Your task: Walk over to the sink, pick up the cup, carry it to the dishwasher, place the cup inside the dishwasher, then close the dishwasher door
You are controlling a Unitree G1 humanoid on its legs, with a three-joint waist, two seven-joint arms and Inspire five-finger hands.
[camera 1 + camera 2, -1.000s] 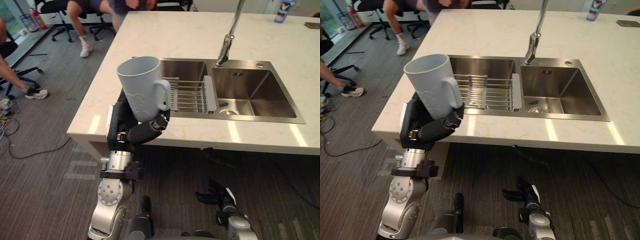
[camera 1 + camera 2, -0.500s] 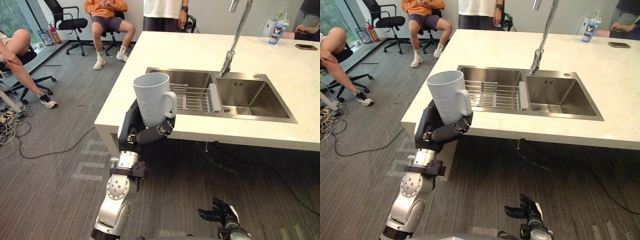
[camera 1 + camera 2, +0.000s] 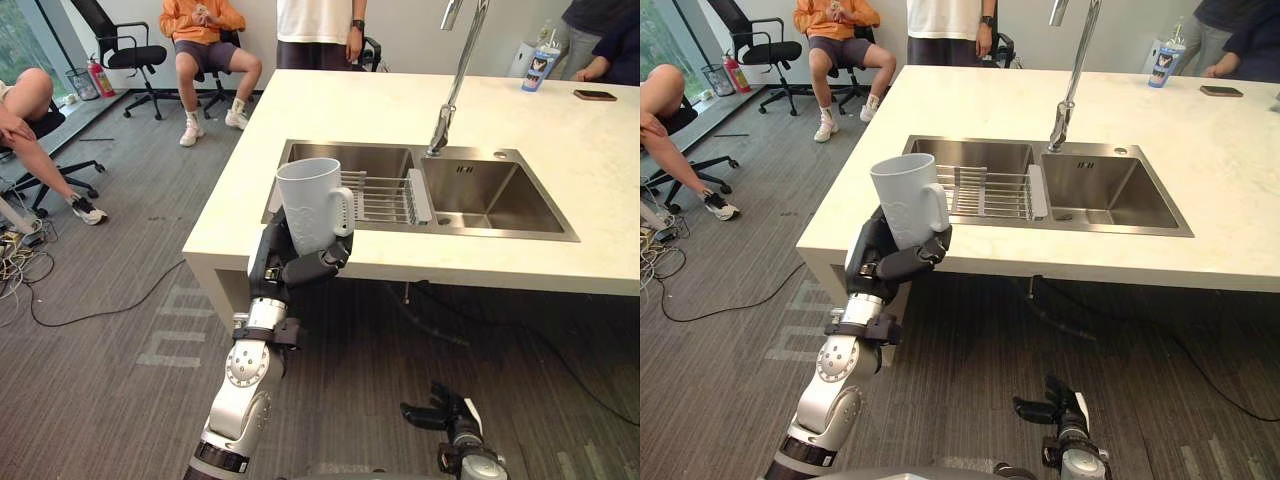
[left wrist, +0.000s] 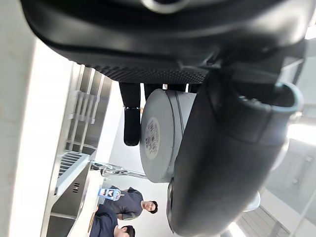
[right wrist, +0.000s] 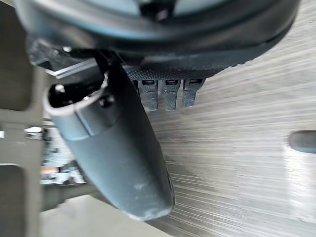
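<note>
**Grey-carpeted office: cup held up at the desk's near left corner**

Grey striped carpet floor (image 3: pixel 100 330) spreads around a cream stone desk (image 3: pixel 330 100) with a stainless steel 2-basin sink (image 3: pixel 500 200) set into it. A tall chrome faucet (image 3: pixel 455 75) rises behind the divider between the basins, and a wire draining rack (image 3: pixel 385 198) spans the left basin.

The robot's left hand (image 3: pixel 300 268) is raised in front of the desk's near left corner, with its fingers and thumb curled around the lower part of a tall pale blue-grey cup with a loop handle (image 3: pixel 310 205). The cup stands upright, its mouth open to the top and its handle turned toward the robot's right, on the sink side. In the left wrist view the cup's round base (image 4: pixel 160 136) shows past the dark thumb.

The right hand (image 3: pixel 440 413) hangs low above the carpet, holding nothing, with its fingers loosely spread.

At the far right of the desk stand a small blue-and-white drink cup (image 3: pixel 537 68) and a dark flat phone (image 3: pixel 594 95). Beyond the desk, a person in an orange top (image 3: pixel 205 25) sits on a black office chair, and a person in a white shirt (image 3: pixel 315 25) stands beside them.
</note>
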